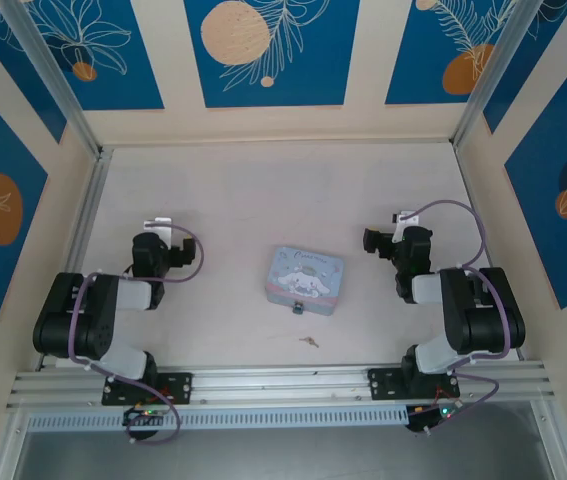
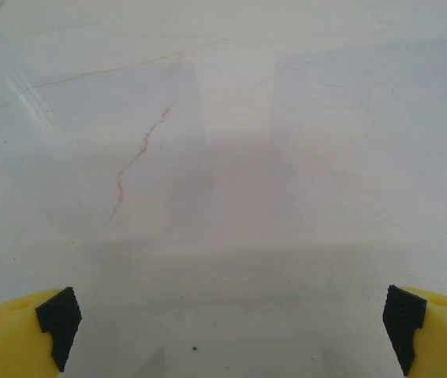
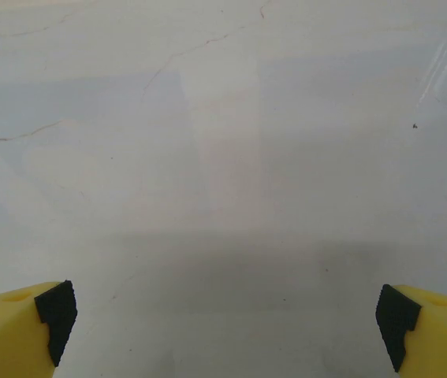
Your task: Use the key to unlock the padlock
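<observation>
Blue-patterned walls [image 1: 263, 50] around pale table [image 1: 243, 200]

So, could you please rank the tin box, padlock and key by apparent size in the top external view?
Largest: tin box, by far.
Then padlock and key: both tiny, too alike to rank.

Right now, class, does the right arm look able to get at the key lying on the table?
Probably yes. The key lies alone on bare table on the near side of the tin, with nothing between it and the right arm. The right end effector is open.
</observation>
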Robot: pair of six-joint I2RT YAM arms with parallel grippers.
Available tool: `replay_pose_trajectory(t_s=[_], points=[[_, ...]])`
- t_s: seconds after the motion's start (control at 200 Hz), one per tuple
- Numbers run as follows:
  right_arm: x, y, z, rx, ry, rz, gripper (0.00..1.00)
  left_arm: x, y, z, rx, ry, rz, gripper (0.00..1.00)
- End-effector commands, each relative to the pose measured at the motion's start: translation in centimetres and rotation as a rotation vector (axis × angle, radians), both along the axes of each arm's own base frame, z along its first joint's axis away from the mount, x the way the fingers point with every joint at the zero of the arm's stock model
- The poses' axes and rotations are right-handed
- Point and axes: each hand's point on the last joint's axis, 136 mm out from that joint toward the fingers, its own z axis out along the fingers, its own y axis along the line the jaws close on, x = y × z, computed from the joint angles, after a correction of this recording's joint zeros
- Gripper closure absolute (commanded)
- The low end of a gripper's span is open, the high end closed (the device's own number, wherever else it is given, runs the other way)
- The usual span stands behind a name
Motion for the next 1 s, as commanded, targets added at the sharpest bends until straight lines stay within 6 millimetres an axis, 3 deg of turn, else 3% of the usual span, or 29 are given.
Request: replay_pose_trajectory(t_s=[0.0,0.84,0.88,0.995], points=[[1.7,0.0,2.5,0.006,-0.102,-0.024,0.01,1.6,-0.2,2.3,0.018,-0.090,-0.001,0.00],[1.6,-0.1,2.7,0.022,-0.106,-0.016,0.01,1.6,-0.1,2.2,0.018,-0.084,0.000,0.00],[1.5,-0.9,3.0,0.010,-0.106,-0.069,0.01,1.6,-0.2,2.4,0.017,-0.095,-0.001,0.00],[0.6,0.0,3.7,-0.012,-0.166,-0.037,0.01,2.7,0.4,4.2,0.030,0.023,0.038,0.00]])
